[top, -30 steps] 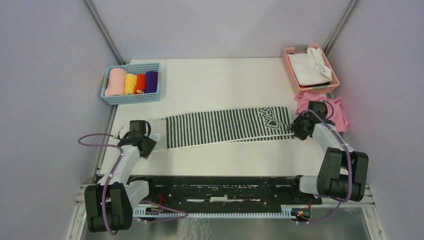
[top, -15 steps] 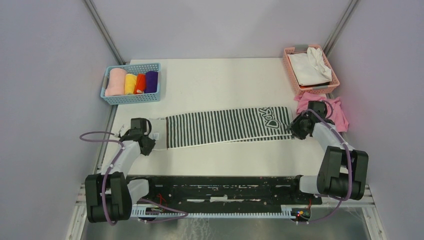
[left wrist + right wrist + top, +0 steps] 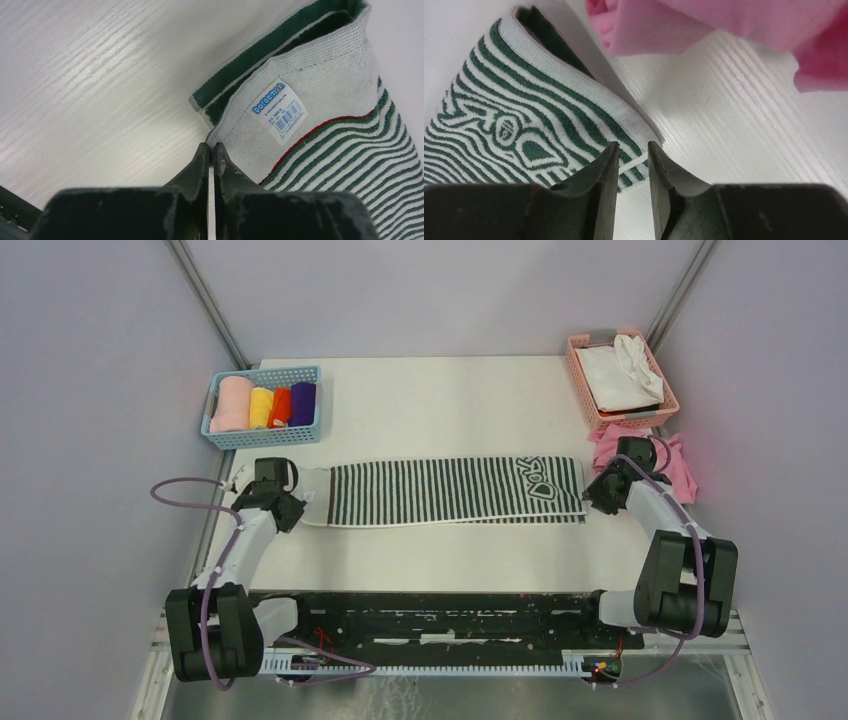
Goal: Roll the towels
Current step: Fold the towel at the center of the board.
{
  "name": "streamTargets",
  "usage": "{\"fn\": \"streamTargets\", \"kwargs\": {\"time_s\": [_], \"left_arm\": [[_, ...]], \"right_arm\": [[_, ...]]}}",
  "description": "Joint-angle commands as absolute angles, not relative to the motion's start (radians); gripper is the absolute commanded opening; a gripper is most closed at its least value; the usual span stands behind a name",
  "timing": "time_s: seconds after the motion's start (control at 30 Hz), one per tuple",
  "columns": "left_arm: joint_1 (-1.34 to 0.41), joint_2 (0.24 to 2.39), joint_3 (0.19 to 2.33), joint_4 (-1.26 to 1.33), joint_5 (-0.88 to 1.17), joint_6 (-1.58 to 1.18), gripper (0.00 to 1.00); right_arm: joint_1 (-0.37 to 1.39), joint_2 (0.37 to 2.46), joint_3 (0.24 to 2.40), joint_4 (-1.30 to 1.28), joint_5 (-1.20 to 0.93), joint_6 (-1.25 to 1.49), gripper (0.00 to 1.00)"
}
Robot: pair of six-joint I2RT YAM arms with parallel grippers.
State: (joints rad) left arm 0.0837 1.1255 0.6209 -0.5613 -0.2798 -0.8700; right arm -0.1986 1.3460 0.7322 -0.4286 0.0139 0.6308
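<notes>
Well, striped towel (image 3: pixel 440 490): stretched flat in one long band across the middle of the table (image 3: pixel 440 400), running from 9 o'clock to 3 o'clock, its lettered end toward 3 o'clock.
Left gripper (image 3: pixel 209 150): clenched at the towel's 9 o'clock end, jaws pressed together with the corner of the white hem nipped at their tips.
Sewn label (image 3: pixel 278 111): on the white hem just past the pinched corner, reading "Doraemon" above a barcode.
Right gripper (image 3: pixel 631 152): at the 3 o'clock end, jaws parted with a clear gap, astride the towel's near corner; the edge sits between them, not clamped.
Purple cloth (image 3: pixel 303 403): rolled up in the blue basket (image 3: pixel 262 437) at 10 o'clock, rightmost beside the other rolls (image 3: pixel 262 406) in red, yellow and pink.
Pink cloth (image 3: pixel 678 468): crumpled at 3 o'clock, just beyond the towel's end.
Pink basket (image 3: pixel 590 390): at 2 o'clock, holding a white cloth (image 3: pixel 615 375).
</notes>
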Motion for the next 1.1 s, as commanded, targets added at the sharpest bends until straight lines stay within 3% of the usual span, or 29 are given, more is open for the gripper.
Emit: {"fn": "streamTargets", "kwargs": {"time_s": [0.0, 0.2, 0.63, 1.07], "left_arm": [[0.088, 1.105, 0.658, -0.548, -0.310, -0.792, 0.03], [0.089, 1.130, 0.657, -0.526, -0.279, -0.788, 0.03], [0.089, 1.121, 0.662, -0.528, -0.275, -0.785, 0.03], [0.089, 1.117, 0.664, -0.528, -0.267, -0.786, 0.03]], "right_arm": [[-0.207, 1.389, 0.791, -0.417, 0.070, 0.595, 0.32], [-0.209, 1.460, 0.799, -0.445, 0.075, 0.588, 0.28], [-0.207, 1.515, 0.798, -0.477, -0.003, 0.572, 0.38], [-0.207, 1.400, 0.856, -0.553, -0.015, 0.558, 0.40]]}}
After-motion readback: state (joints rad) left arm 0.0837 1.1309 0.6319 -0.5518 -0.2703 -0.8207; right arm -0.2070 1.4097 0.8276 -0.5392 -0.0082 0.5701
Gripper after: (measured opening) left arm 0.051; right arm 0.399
